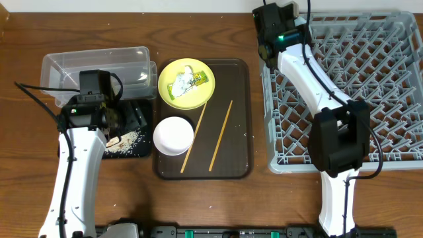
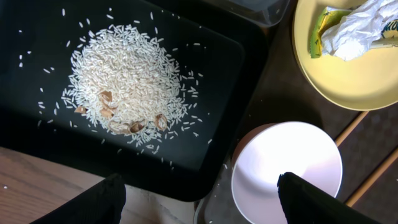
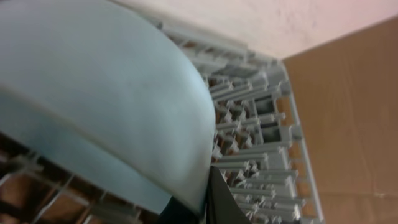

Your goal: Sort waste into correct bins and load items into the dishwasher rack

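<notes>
My left gripper (image 2: 200, 186) hangs wide and empty above the near edge of the black tray (image 2: 37, 130), with bare wooden table (image 2: 37, 186) under one finger. The rice heap (image 2: 127, 78) lies in the tray ahead of it, and the white bowl (image 2: 289, 162) sits beneath the other finger. My right gripper (image 3: 208, 205) is pinched on the rim of the light blue bowl (image 3: 106, 93), which is tilted over the grey dishwasher rack (image 3: 255, 124). Beyond it is a pale wall (image 3: 267, 18).

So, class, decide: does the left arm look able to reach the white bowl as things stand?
Probably yes. The left gripper hangs open close by the white bowl, whose rim sits uncovered; nothing lies between them, and the right arm is away over the rack.
</notes>
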Motion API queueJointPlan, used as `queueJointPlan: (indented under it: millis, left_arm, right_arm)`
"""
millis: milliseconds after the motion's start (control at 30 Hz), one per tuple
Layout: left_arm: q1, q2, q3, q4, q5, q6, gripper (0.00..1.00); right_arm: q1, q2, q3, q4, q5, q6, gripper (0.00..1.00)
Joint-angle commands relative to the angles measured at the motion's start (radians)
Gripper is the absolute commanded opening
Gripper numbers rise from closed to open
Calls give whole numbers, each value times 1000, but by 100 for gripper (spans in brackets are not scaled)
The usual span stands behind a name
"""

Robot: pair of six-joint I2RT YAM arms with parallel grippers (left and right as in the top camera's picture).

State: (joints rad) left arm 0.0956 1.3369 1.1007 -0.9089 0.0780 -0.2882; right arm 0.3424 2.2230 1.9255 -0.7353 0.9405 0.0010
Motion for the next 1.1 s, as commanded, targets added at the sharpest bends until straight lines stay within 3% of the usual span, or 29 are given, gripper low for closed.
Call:
queueJointPlan:
  millis: [0, 100, 167, 300, 367, 433, 533, 633, 767, 1067]
  left_arm:
    - [4, -11, 3, -2, -12, -5, 81]
    - [4, -11, 3, -2, -11, -5, 81]
    - [4, -11, 3, -2, -12, -5, 81]
    - [4, -11, 3, -2, -12, -5, 81]
    - [4, -11, 3, -2, -12, -5, 81]
    - [4, -11, 3, -2, -12, -5, 82]
    - [4, -11, 3, -3, -14, -5, 82]
    - [5, -11, 3, -12, -54, -6, 82]
    - [32, -11, 3, -56, -168, -95, 82]
    - [242, -11, 3, -100, -168, -198, 82]
  right_arm:
    - [8, 18, -7, -79, -83, 121, 1]
    - [9, 5, -7, -163, -193, 203, 0]
    - [9, -10, -7, -202, -269, 249, 5]
    - [9, -74, -7, -237, -405, 264, 32]
    - [9, -121, -7, -229, -426, 264, 51]
    - [13, -166, -7, -222, -446, 264, 59]
    - [20, -217, -7, -224, -570, 263, 61]
    - [34, -238, -7, -231, -843, 203, 63]
    - [76, -222, -8, -261, -1138, 152, 65]
    - [266, -146, -11, -335, -1236, 121, 64]
